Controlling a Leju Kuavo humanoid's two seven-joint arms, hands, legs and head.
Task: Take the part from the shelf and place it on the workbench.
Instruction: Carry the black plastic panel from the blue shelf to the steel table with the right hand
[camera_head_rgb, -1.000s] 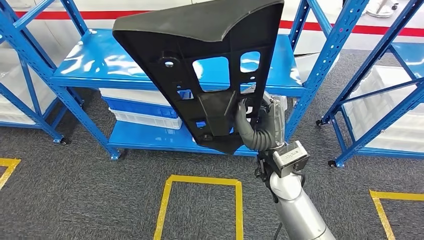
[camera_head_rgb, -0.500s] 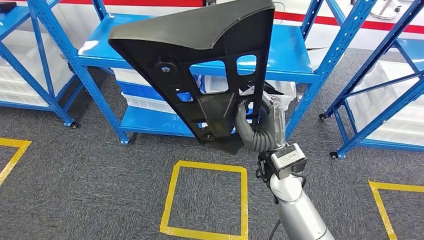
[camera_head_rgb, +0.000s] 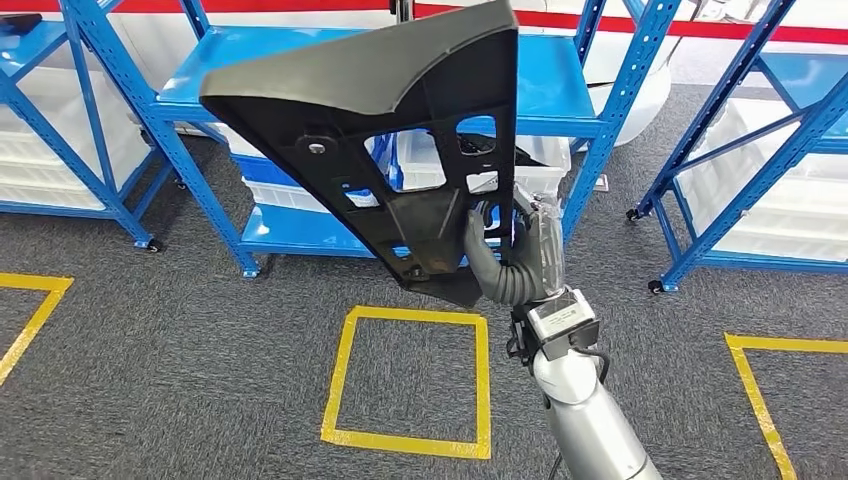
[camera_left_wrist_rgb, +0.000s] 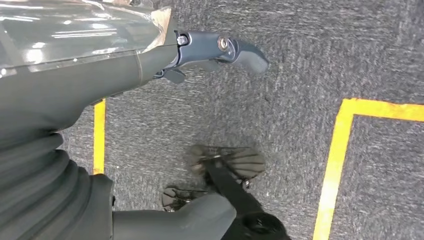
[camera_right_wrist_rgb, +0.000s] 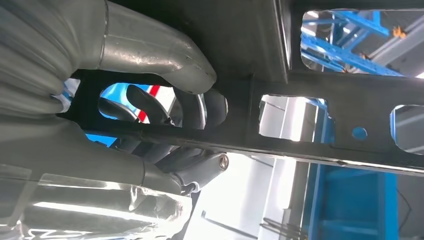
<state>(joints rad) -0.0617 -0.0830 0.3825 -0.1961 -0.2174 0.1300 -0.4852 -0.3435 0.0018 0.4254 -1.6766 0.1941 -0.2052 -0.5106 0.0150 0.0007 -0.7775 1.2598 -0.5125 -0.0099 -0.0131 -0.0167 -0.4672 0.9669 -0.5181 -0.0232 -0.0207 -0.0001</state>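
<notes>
One black part (camera_head_rgb: 385, 150) rides high before the blue shelf (camera_head_rgb: 560, 90), right hand (camera_head_rgb: 505, 262) gripping its lower edge. Left hand (camera_left_wrist_rgb: 100, 120) hangs over carpet, fingers seemingly empty. Right wrist: fingers (camera_right_wrist_rgb: 150, 55) wrap the rib. Carrying underway; next, find the workbench.

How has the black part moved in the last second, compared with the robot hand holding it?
No. The black part sits in the right robot hand as before; the blue shelf behind shifted because the camera moved.

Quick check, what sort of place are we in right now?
Probably a warehouse or factory storeroom: blue metal racks on casters holding white bins, grey carpet with yellow floor markings. The right hand holds the black part.
</notes>
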